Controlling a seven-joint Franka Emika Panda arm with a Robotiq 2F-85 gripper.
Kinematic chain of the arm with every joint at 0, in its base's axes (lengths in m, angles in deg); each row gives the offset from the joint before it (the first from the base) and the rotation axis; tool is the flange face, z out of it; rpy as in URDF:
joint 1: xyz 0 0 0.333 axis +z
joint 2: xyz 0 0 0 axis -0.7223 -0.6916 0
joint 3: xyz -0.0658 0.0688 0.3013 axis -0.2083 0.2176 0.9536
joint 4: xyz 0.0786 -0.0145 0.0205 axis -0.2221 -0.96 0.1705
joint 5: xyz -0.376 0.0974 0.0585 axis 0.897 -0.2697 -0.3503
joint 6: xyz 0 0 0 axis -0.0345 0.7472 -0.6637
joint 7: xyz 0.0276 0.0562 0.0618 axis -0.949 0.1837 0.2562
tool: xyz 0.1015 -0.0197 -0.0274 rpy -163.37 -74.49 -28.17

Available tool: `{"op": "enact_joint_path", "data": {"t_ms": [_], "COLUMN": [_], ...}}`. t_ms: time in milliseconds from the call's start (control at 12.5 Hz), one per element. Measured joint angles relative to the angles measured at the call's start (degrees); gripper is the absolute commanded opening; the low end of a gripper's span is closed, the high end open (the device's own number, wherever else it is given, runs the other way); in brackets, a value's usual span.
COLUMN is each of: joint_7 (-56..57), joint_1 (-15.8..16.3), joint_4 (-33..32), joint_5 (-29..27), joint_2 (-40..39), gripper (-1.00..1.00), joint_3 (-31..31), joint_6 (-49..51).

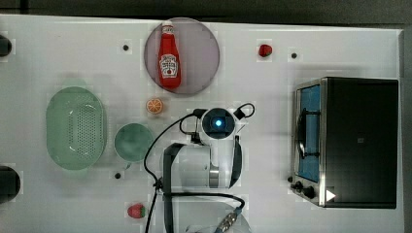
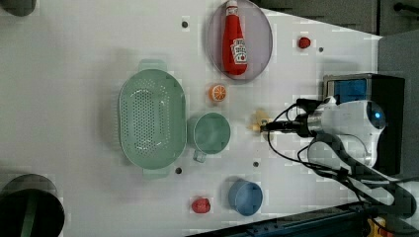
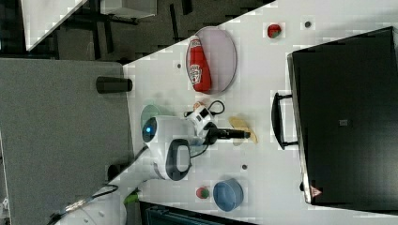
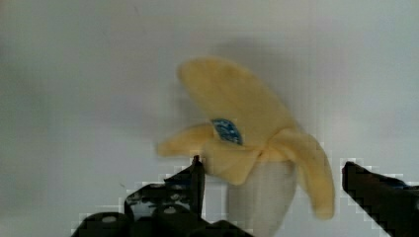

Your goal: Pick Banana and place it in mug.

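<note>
In the wrist view, the two dark fingers [image 4: 190,190] of the gripper [image 4: 272,170] are closest to the camera. They stand wide apart, one on each side of the banana [image 4: 247,133], and they do not press it. The banana is pale yellow, half peeled, with a small blue sticker, and it lies on the white table [image 4: 74,74].

In the top view, the arm [image 1: 199,162] covers the middle of the table [image 1: 340,48]. The mug [image 1: 133,142] stands at the top view's left of the arm, just beside the green basket [image 1: 76,127]. An orange slice [image 1: 154,106] lies above the mug, and a ketchup bottle [image 1: 169,56] rests on a round plate [image 1: 204,53]. A toaster oven [image 1: 347,141] stands at the top view's right.

In the left view, the gripper [image 2: 264,127] reaches the banana [image 2: 258,119], which lies at the left view's right of the mug [image 2: 211,133], near it but not touching. A blue cup [image 2: 245,197] and a strawberry [image 2: 200,205] are lower in the picture.

In the right view, the gripper [image 3: 245,134] is over the banana [image 3: 241,124], between the arm [image 3: 164,145] and the toaster oven [image 3: 347,117]. The mug [image 3: 151,112] is partly hidden behind the arm.
</note>
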Motion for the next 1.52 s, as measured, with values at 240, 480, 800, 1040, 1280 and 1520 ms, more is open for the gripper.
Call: {"op": "enact_joint_path", "data": {"t_ms": [240,480,800,1040,1280,1520], "joint_7": [0.67,1.18,1.2,1.37,1.4,0.81], "joint_1": [-0.05,0.24,-0.15,-0.57,-0.94,-0.77], "joint_4": [-1.23,-1.9,0.11,-0.56,2.24,9.96], "joint_5": [-0.03,-0.85,-1.4,-1.24,-0.76,-1.92], "joint_2": [-2.42,-2.07,-0.25,11.37,25.63,35.18], "gripper": [0.4,-0.43,-0.46,-0.46,-0.46,-0.46], "joint_3": [0.66,0.59,0.49,-1.92,-1.47,-0.62], "joint_6": [-3.64,-4.59,-3.64,8.45,23.16,38.16]}}
